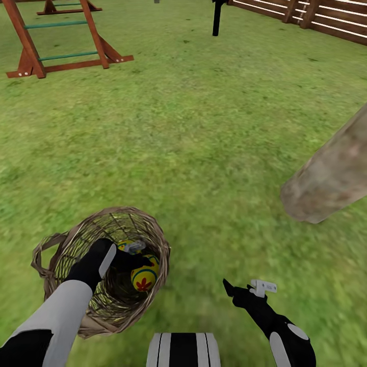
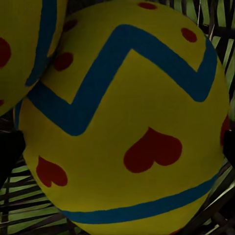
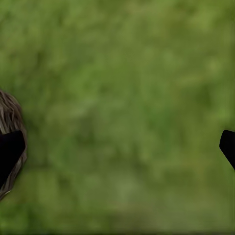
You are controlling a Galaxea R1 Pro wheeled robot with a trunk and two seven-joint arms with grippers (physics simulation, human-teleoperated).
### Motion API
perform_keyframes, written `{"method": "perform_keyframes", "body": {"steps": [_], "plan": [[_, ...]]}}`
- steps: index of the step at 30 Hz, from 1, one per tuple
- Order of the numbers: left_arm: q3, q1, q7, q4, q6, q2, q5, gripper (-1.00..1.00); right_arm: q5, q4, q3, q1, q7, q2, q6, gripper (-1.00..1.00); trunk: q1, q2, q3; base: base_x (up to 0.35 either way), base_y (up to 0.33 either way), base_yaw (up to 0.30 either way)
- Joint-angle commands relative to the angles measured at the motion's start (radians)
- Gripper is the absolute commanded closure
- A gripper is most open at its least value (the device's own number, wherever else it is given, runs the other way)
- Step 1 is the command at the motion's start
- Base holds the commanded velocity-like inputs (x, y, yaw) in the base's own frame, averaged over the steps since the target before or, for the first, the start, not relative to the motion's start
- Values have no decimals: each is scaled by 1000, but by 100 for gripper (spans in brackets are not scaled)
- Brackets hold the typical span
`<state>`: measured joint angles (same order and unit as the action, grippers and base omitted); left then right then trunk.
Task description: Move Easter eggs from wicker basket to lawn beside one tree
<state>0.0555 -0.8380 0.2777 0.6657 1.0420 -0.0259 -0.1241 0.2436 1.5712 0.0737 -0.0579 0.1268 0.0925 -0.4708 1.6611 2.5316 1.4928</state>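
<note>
Yellow zigzag-banded Easter eggs (image 1: 144, 278) sit inside the tan wicker basket (image 1: 61, 244) on green grass (image 1: 204, 132). My left gripper (image 1: 133, 255) reaches in, jaws spread around one egg (image 2: 132, 132). A grey-beige trunk (image 1: 331, 176) leans nearby. My right gripper (image 1: 250, 288) hovers open.

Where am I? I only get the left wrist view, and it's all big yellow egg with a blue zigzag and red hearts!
Observer: Your left gripper is down inside the wicker basket, right over that egg.
Operator: Is there a tree close?
Observer: Yes. A thick grey-beige trunk leans in on the robot's right, across some lawn from the basket.
Operator: What's my other arm doing?
Observer: The right gripper hangs open over grass beside the basket, holding nothing.
</note>
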Motion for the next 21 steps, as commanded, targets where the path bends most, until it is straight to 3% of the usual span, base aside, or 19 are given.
{"method": "perform_keyframes", "body": {"steps": [1, 20, 21], "plan": [[1, 0, -3, -9, 5, 0, 18, -100, 3, 1, 3, 0, 5, 1, -6, -100, 0, 0, 1, 0, 0, 0], [0, 0, -5, -9, 5, 1, 20, -100, 3, 1, 3, 0, 5, 1, -6, -100, 1, 1, 8, 0, 0, 0], [0, 0, -5, -9, 5, 1, 20, 100, 3, 1, 3, 0, 5, 1, -6, -100, 1, 1, 8, 0, 0, 0]]}}
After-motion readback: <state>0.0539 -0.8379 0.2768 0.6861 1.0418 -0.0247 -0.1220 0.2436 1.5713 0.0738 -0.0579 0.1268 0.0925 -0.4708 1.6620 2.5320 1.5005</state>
